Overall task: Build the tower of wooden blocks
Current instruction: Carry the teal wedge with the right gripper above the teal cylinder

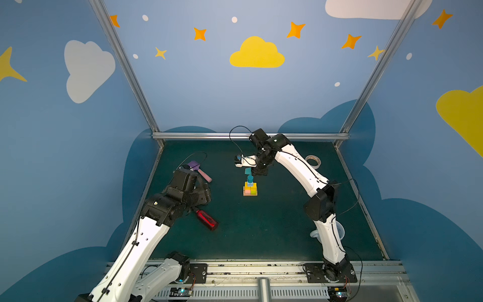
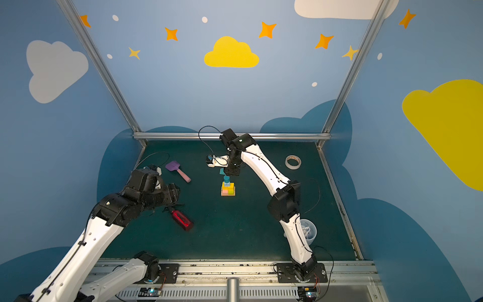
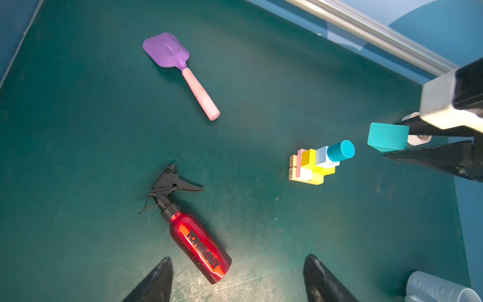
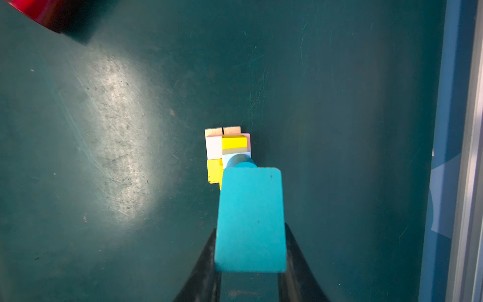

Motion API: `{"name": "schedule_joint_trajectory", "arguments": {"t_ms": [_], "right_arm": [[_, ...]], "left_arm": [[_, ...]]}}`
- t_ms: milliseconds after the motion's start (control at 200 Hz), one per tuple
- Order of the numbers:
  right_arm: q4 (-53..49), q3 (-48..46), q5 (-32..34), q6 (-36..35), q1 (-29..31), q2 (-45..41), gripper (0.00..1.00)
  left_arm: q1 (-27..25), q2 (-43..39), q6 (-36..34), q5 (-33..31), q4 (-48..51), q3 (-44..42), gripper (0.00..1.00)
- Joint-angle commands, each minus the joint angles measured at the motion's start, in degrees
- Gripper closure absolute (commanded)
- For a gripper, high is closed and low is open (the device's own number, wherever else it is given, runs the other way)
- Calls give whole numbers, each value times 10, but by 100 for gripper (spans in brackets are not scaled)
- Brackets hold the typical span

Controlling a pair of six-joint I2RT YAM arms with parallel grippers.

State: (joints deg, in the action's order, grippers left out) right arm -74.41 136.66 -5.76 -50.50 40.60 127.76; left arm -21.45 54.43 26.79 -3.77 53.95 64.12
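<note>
- A small stepped tower (image 1: 250, 188) of painted blocks stands upright near the middle of a dark green mat (image 1: 261, 230). A teal cylinder (image 1: 250, 179) is its top piece.
- The right gripper (image 4: 250, 243) hangs above the tower, its two black fingers (image 4: 205, 266) clamped on the sides of a teal block (image 4: 250, 219).
- Both wrist views show that clamp plainly. In both top views the wrist hides most of it and just a teal corner shows.
- Only the left wrist view shows the gap: the block is clear of the cylinder, not touching it.
- The left gripper (image 3: 239, 258) has its fingers spread wide and holds nothing. It is over the mat beside a red spray bottle (image 3: 198, 245) lying on its side.
- A purple spatula (image 3: 180, 70) lies flat farther back on the left.
- A tape roll (image 2: 293, 162) lies near the back right edge. A clear cup (image 2: 308, 231) sits near the front right, partly covered by the right arm.
- The tower is well apart from the back rail (image 1: 196, 136), the side edges and every other object on the mat. Bare mat lies in front of it and to its right.
</note>
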Motion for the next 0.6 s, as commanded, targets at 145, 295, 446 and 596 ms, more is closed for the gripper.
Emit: {"name": "schedule_joint_trajectory", "arguments": {"t_ms": [145, 295, 446, 596], "right_arm": [[12, -4, 22, -4, 4, 27, 100], [15, -1, 24, -4, 5, 36, 100], [12, -2, 23, -5, 7, 40, 100], [14, -2, 34, -9, 8, 44, 100]], "left_arm": [[8, 5, -10, 6, -1, -9, 22], [11, 10, -13, 10, -3, -11, 22], [14, 15, -16, 13, -3, -14, 22], [16, 17, -17, 16, -5, -15, 22]]}}
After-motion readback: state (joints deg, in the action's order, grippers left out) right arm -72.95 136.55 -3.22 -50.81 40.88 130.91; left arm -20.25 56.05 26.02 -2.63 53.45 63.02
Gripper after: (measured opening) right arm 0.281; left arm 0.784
